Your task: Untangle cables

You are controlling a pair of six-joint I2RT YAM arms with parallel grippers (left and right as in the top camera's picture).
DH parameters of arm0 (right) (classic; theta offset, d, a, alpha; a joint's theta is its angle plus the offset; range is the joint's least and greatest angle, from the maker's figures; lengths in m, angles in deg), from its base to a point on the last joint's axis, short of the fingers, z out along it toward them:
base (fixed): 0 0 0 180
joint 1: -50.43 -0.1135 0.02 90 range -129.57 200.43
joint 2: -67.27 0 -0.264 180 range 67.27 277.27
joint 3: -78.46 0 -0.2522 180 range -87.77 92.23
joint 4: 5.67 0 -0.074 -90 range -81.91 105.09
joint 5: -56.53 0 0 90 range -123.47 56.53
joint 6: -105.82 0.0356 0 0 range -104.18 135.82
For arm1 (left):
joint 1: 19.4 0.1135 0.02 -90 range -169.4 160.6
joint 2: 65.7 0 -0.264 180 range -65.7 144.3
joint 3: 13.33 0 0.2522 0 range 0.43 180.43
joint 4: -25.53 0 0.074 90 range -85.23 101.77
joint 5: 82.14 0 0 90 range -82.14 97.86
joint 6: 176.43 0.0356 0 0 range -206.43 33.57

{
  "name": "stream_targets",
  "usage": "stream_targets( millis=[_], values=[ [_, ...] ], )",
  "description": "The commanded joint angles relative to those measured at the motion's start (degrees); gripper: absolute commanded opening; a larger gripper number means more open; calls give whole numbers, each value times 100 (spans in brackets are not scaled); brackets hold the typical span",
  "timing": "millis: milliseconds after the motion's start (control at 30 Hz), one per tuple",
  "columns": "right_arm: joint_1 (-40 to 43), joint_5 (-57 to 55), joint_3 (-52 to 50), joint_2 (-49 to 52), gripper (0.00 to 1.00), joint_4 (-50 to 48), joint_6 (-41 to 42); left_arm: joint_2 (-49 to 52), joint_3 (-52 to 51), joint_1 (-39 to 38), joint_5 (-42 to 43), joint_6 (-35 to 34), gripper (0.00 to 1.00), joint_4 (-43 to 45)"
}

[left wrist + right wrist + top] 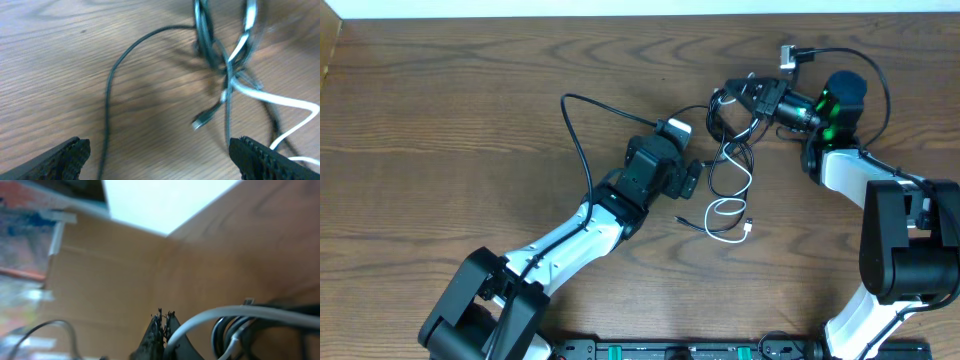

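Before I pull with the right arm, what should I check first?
1. Right gripper shut: ok.
2. Cable pinched in it: cannot tell; the white cable runs against its fingertips, and the view is blurred.
3. Left gripper open: ok, fingers wide apart.
4. Knot between the left fingers: not ok; it lies ahead of them.
5. White cable and black cable separated: not ok; they cross at the knot.
6. Plug end loose, outside the knot: ok.
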Motion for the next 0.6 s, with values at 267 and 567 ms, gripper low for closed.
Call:
stream_targets(
  millis=[267,567],
  values=[
    [4,1228,63,-96,1,-280,1954,-68,13,28,1005,-804,95,573],
    [7,1434,63,-96,1,-323,2577,463,13,-122,1003,-1252,96,1410]
  ],
)
